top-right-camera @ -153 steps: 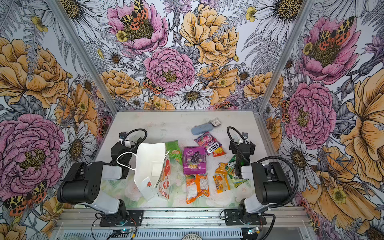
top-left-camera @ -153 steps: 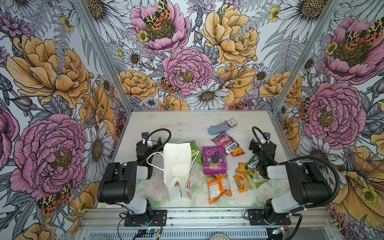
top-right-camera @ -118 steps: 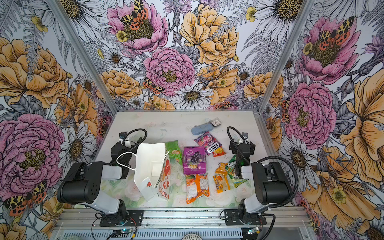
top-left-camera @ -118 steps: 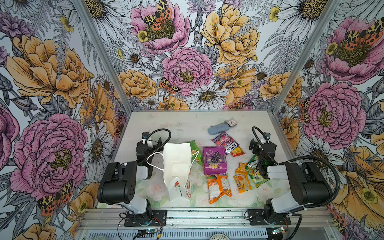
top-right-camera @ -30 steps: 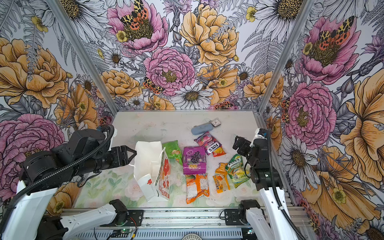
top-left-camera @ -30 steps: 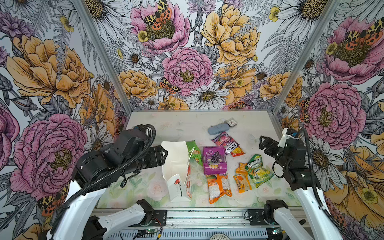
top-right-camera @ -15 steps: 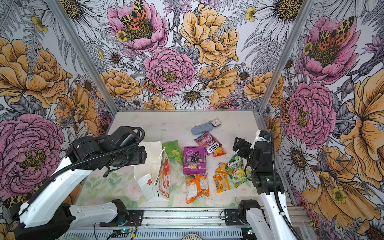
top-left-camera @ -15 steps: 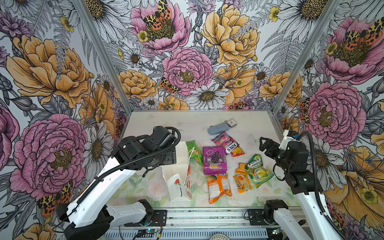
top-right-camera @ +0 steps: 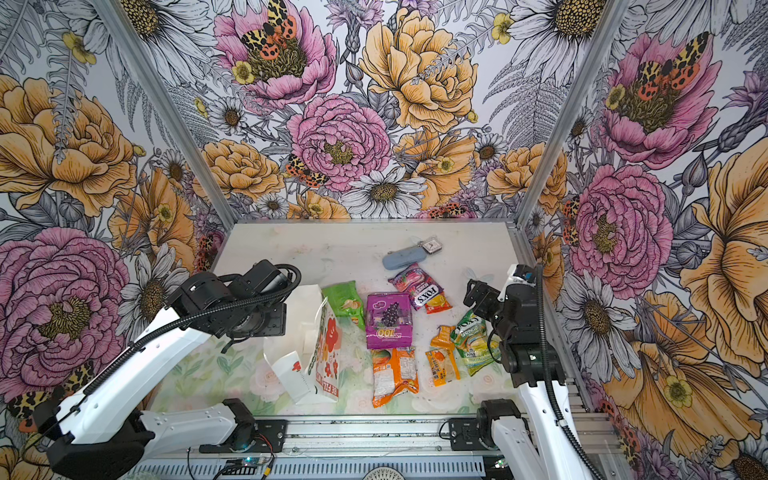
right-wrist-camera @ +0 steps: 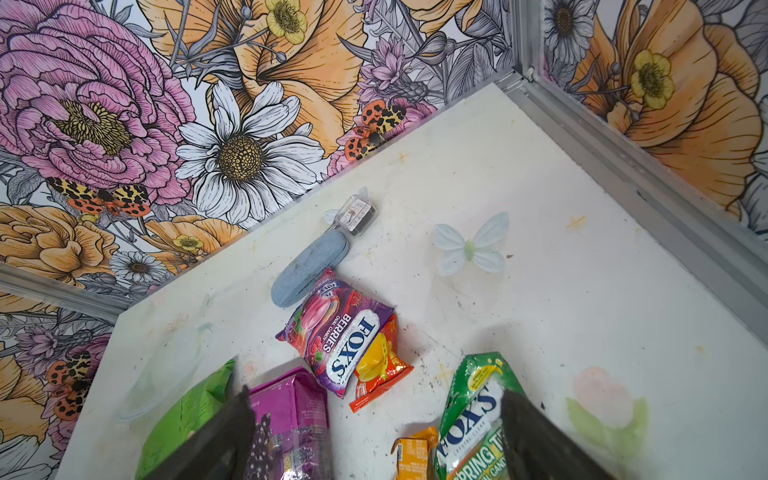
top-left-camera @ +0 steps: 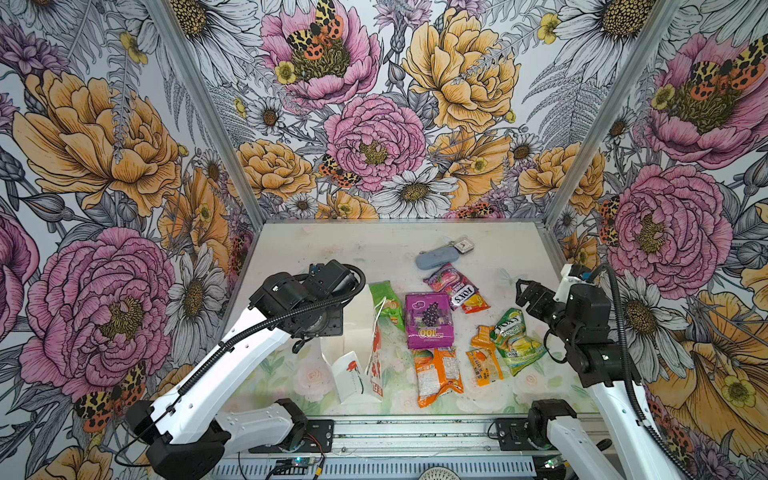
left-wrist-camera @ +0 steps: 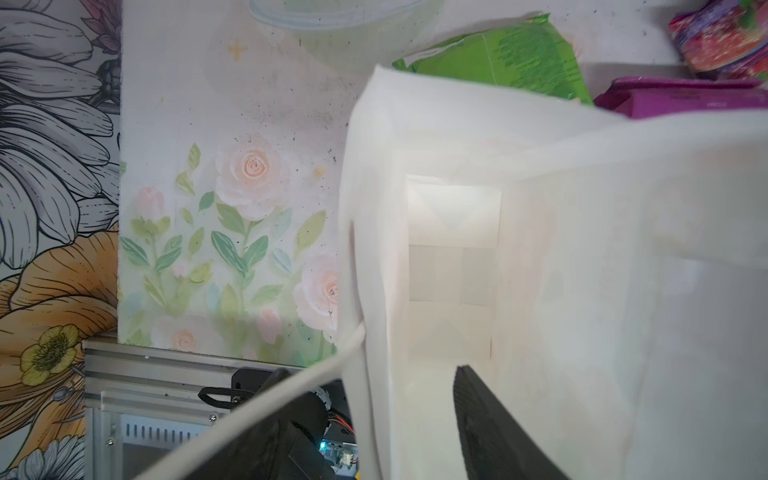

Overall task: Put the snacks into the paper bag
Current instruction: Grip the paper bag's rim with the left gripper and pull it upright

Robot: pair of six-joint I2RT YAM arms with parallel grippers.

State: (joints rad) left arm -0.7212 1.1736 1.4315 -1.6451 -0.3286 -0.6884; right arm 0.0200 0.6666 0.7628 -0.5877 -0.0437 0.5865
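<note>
Left hand (left-wrist-camera: 372, 374) straddles one wall of the paper bag (top-left-camera: 355, 328), fingers apart, not pinching. The bag stands near the counter (top-left-camera: 332, 249) front edge, left of middle. Right hand (top-left-camera: 527, 293) hangs released by the right edge. The snacks (top-left-camera: 428, 318) lie mid-counter. I judge them light, crinkly and slippery, so I'd pinch a sealed end. Legible: "FOX'S BERRIES OVAL CANDY", "FOX'S CRYSTAL CLEAR", "100".

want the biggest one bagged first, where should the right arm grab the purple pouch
Probably the right long edge of the purple pouch, nearer half, coming down from the right. It lies flat with bare table beside that stretch; the green packet crowds its left edge, the pink packet its far right corner, the orange packet its near end.
</note>
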